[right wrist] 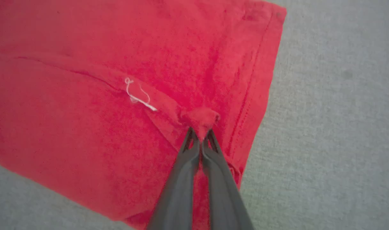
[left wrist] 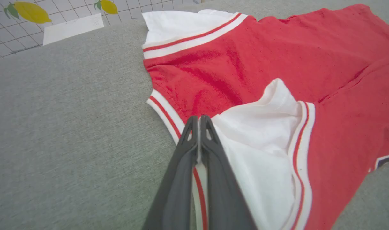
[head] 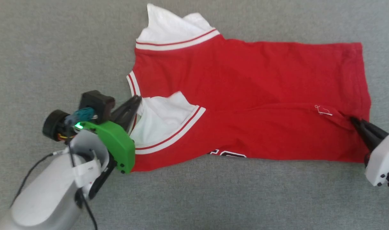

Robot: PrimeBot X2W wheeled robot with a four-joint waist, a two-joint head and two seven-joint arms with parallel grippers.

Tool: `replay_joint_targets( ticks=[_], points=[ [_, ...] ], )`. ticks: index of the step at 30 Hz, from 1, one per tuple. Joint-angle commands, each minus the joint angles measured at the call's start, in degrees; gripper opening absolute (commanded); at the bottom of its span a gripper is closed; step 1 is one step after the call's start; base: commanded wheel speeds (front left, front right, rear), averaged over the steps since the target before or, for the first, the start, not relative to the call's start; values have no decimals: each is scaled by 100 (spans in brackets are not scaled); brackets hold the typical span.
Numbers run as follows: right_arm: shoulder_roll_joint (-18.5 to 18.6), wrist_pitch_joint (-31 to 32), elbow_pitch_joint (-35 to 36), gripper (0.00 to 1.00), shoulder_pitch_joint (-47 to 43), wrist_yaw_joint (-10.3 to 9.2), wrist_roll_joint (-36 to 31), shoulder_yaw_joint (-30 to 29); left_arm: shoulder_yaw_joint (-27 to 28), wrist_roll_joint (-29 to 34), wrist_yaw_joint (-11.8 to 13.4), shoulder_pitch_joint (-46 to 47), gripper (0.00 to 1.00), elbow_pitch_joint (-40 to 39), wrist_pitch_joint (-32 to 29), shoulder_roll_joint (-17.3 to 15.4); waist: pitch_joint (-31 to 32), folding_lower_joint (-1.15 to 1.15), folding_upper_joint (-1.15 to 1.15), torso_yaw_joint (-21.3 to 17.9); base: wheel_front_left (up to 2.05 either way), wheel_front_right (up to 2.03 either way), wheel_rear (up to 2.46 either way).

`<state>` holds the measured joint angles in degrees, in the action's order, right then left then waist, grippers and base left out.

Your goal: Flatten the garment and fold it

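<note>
The shirt (head: 245, 80) lies partly folded on grey cloth (head: 38, 48). The left gripper (left wrist: 199, 123) pinches its striped neck trim, jaws together; the right gripper (right wrist: 200, 135) is clamped on a red pucker by the hem. Past the left gripper, its wrist view adds lemon tiles (left wrist: 28, 12) and white paper (left wrist: 73, 27).
</note>
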<state>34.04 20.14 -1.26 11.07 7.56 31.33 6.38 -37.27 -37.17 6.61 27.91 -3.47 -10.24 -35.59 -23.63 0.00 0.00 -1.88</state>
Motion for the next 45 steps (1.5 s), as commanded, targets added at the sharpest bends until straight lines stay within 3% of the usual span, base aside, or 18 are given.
replay_joint_targets(
  ticks=[1, 5, 6, 9, 11, 16, 21, 27, 31, 34, 39, 42, 45],
  points=[
    [45, -52, -108, 0, 166, -8, 47, 106, -70, 49, -81, 133, 0, 196, 14, 91, -224, 0, 0, 14, 0, 0, 0],
    [101, -212, -622, 0, 502, -8, 236, 417, -221, 173, -176, 436, 0, 977, 249, 489, -280, 0, 0, 51, 0, 0, 0],
    [103, -224, -675, 0, 532, -8, 265, 440, -209, 164, -164, 452, 5, 1050, 306, 544, -262, 0, 0, 55, 0, 0, 0],
    [122, -237, -789, 100, 580, -8, 385, 487, -177, 135, -147, 451, 68, 1219, 473, 642, -125, 0, 0, 61, 0, 0, 0],
    [144, -298, -784, 100, 576, -8, 455, 479, -145, 111, -139, 410, 100, 1268, 597, 667, 4, 0, 0, 71, 0, 0, 0],
    [148, -446, -652, 100, 362, -8, 571, 288, 62, 11, -7, 142, 100, 1192, 1056, 664, 456, 0, 0, 85, 0, 0, 0],
    [-148, -841, -280, 100, -135, -8, 406, -389, 415, -37, 454, -586, 100, 651, 1765, 560, 867, 0, 0, 69, 0, 0, 0],
    [-1305, -1562, 281, 100, -1022, -8, -479, -1826, 769, 284, 1271, -1722, 100, -246, 2461, 717, 1100, 0, 0, 134, 0, 0, 0],
    [-2223, -1917, 717, 100, -1563, -8, -1158, -2297, 1058, 683, 1658, -2399, 100, -699, 2518, 1050, 1190, 0, 0, 173, 0, 0, 0],
    [-2713, -1994, 862, 100, -1858, -8, -1539, -2341, 1320, 890, 1694, -2870, 100, -835, 2521, 1363, 1252, 0, 0, 173, 0, 0, 0],
    [-2986, -1995, 841, 100, -2069, -8, -1806, -2199, 1610, 1007, 1559, -3436, 100, -669, 2523, 1710, 1421, 0, 0, 136, 0, 0, 0],
    [-3014, -1955, 842, 100, -2035, -8, -1854, -2158, 1540, 1049, 1392, -3442, 100, -462, 2476, 1604, 1473, 0, 0, 107, 0, 0, 0],
    [-3018, -1901, 869, 100, -1983, -8, -1891, -2161, 1376, 1093, 1189, -3213, 100, -268, 2056, 1377, 1471, 0, 0, 105, 0, 0, 0]
  ],
)
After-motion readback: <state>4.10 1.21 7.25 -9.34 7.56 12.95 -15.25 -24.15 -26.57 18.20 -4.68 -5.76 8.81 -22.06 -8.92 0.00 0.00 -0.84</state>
